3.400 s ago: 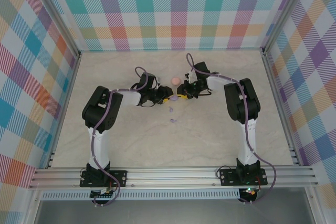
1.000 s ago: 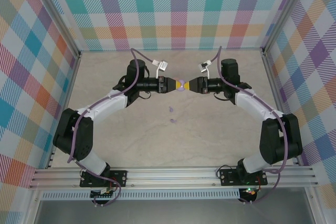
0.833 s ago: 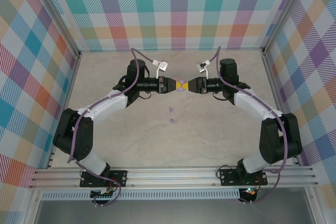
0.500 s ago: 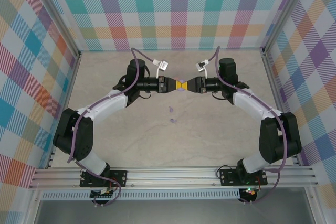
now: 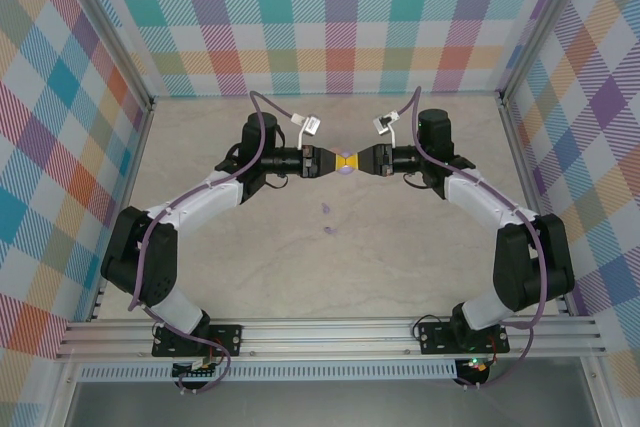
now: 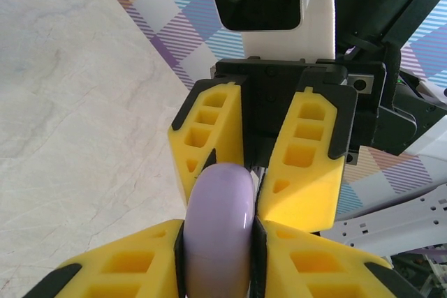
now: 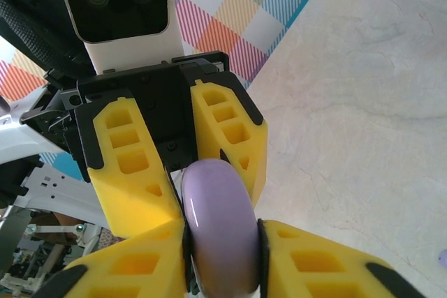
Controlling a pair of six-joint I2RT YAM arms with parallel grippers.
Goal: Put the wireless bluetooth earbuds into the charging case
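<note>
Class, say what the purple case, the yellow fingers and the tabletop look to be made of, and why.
Purple case: glossy hard plastic, likely; bright highlight streaks. Yellow fingers: matte plastic, perhaps printed; hollow grid pockets. Tabletop: marble-look surface, veined, matte; real stone or laminate unclear.

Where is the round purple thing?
In the top view the round purple disc is mid-table toward the back, pinched between the left hand and right hand, just beyond the two tiny purple earbuds.
</note>
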